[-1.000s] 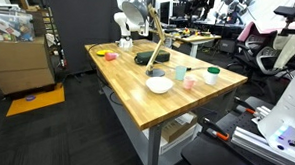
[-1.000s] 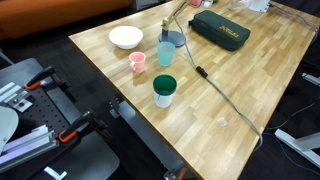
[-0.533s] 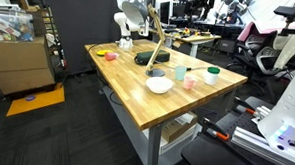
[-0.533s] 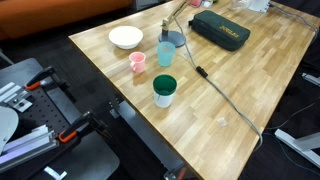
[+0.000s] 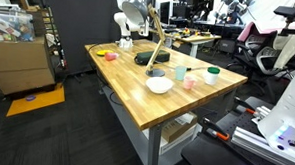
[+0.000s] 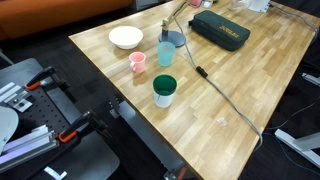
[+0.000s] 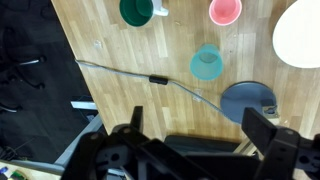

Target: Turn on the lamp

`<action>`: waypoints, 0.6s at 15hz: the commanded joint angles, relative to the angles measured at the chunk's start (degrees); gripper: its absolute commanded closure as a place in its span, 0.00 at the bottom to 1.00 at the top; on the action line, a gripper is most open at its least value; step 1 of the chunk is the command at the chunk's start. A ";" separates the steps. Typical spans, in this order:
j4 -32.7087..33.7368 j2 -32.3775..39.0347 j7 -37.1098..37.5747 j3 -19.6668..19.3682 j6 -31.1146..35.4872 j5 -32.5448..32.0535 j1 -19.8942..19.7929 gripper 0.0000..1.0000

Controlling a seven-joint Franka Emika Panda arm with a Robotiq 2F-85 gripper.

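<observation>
1. Just left of centre in my wrist view, a green cup (image 7: pixel 137 10) sits at the top edge, on the wooden table (image 7: pixel 100 45).
2. Just below it a grey cable (image 7: pixel 120 70) snakes rightward across the boards, with a small dark block partway along it.
3. Middle now: a teal cup (image 7: pixel 207 63) stands right above the cable, and a pink cup (image 7: pixel 225 11) is a little beyond it, near the top edge.
4. My gripper (image 7: pixel 196 128) hangs over the table, fingers spread wide apart, nothing between them, touching nothing.
5. Here's the lamp (image 7: pixel 248 102): its dark round base sits just right of the teal cup, where the cable ends, close above my finger on that side.
6. In an exterior view its thin tan arm (image 5: pixel 160 38) rises from mid-table, well above the cups.
7. Far right, a white bowl (image 7: pixel 300 35), cut off by the frame edge.
8. In an exterior view a dark green case (image 6: pixel 220 32) lies flat just right of the lamp's base.
</observation>
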 commanded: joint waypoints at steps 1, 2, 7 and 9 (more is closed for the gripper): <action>3.30 3.61 0.91 -1.88 1.24 -0.17 0.15 0.00; 1.55 1.92 0.23 -1.87 0.51 -0.22 0.84 0.00; 2.79 3.22 0.45 -2.57 0.77 -0.16 0.95 0.00; 2.79 3.22 0.51 -2.57 0.77 -0.16 0.95 0.00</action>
